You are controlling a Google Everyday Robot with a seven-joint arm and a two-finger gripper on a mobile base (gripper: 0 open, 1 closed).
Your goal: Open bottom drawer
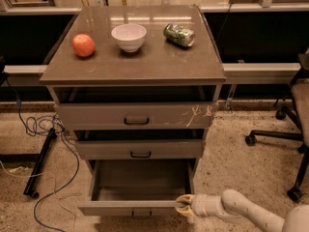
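Note:
The bottom drawer (130,207) of the grey-brown cabinet is pulled well out, showing its bare inside, with a small dark bar handle (141,212) at the centre of its front. My gripper (183,205) sits at the right end of the drawer's front, touching or very close to its corner. My pale arm (241,210) reaches in from the lower right. The middle drawer (140,149) and the top, scratched drawer (135,116) stand slightly out above it.
On the cabinet top (159,62) are a red apple (83,45), a white bowl (129,36) and a green can (179,35) lying on its side. Cables (38,129) and a dark stand leg lie on the floor at left. An office chair (294,129) stands at right.

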